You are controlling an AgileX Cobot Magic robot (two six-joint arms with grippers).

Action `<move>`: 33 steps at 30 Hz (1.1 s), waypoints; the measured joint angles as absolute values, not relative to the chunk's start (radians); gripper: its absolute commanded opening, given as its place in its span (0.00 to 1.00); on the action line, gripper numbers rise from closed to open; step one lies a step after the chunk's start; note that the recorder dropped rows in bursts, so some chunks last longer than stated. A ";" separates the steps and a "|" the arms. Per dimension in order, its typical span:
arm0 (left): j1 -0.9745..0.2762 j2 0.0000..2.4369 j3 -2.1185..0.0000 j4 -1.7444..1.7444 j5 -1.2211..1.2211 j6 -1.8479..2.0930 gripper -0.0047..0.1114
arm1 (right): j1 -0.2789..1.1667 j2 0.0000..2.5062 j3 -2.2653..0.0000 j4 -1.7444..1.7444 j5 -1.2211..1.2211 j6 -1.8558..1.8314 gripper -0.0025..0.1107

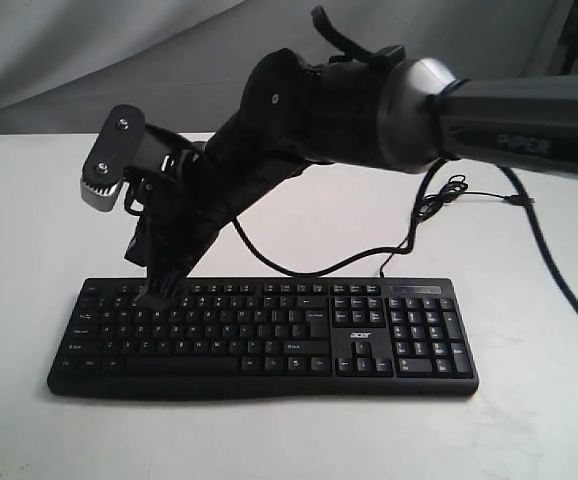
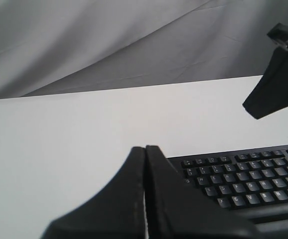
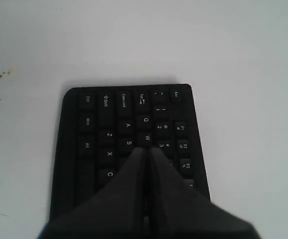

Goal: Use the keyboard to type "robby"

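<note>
Seeing left gripper (image 2: 145, 148) pinched together on nothing, hovering over the white table (image 2: 59, 149) off the left end of the keyboard (image 1: 269, 335), which lies flat at table centre. Further in, right gripper (image 1: 156, 290) reaching across, also pinched together and empty, tip at the upper letter row just past W, roughly E/R. Can't confirm any letter of "robby" entered, no screen in view, so guessing first "r" at best with o, b, b, y left. Readable: Esc, Tab, Caps Lock, Shift, Ctrl, Win, Alt, Q/W/A/S/Z/X/C on caps, then white acer logo (image 1: 359, 323), then PIPER on the arm (image 1: 524, 145).
</note>
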State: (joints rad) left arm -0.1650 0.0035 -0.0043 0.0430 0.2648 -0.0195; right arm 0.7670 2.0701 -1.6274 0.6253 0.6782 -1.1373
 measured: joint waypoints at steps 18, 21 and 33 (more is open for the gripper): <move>-0.165 0.003 -0.004 0.043 0.265 -0.020 0.04 | 0.746 2.293 -1.799 0.638 0.773 -1.149 0.02; -0.165 0.003 -0.004 0.043 0.265 -0.020 0.04 | 0.746 2.293 -1.799 0.638 0.773 -1.149 0.02; -0.165 0.003 -0.004 0.043 0.265 -0.020 0.04 | 0.746 2.307 -1.801 0.638 0.742 -1.149 0.02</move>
